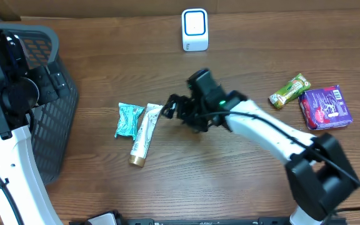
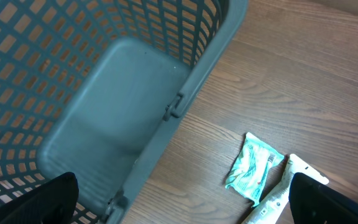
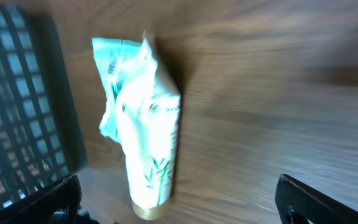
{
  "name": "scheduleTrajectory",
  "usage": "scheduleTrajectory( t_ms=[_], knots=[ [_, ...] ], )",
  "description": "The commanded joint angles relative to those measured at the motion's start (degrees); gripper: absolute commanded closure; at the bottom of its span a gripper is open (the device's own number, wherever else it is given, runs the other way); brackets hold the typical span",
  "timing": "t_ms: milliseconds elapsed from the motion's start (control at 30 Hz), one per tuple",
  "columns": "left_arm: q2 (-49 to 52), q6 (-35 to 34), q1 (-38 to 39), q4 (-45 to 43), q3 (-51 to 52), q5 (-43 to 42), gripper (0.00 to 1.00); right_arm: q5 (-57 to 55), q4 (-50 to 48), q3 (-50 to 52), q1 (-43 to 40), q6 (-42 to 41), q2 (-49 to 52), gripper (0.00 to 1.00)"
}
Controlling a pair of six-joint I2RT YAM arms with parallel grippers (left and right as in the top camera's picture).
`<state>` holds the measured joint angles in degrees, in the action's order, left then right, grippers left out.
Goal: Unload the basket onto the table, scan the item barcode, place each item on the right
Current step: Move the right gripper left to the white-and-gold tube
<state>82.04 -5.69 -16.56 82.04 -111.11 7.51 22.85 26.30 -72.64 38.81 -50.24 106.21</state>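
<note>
- Tube (image 1: 145, 134) lies flat on the bench (image 1: 230, 181), left of centre in the overhead view, with a teal packet (image 1: 129, 120) touching its left side.
- It looks light and soft-walled, probably squashy and a bit slick. The stiffer places would be near the gold cap and the crimped end.
- I would grip across the middle of the body, lightly, keeping any printed code uncovered. No barcode shows from here.
- Its long axis runs nearly top to bottom in the frame and leans slightly. The cap points to the lower left, the flat end to the upper right.
- Right claw (image 1: 172, 111) is open and empty, just right of the flat end.
- Left claw (image 2: 185, 208) is open and empty over the basket (image 2: 123, 118).
- The white scanner (image 1: 195, 29) stands at top centre, well apart.
</note>
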Motion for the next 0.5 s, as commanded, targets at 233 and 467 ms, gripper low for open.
scheduleTrajectory(
  t_ms=[233, 467],
  knots=[
    [0.1, -0.7, -0.2, -0.2, -1.0, -0.3, 0.00, -2.9, -18.6, 0.3, 4.7, -5.2, 10.6, 0.00],
    [0.1, -0.7, -0.2, -0.2, -1.0, -0.3, 0.01, -5.9, -23.3, 0.3, 6.6, -6.5, 15.1, 0.00]
  ],
)
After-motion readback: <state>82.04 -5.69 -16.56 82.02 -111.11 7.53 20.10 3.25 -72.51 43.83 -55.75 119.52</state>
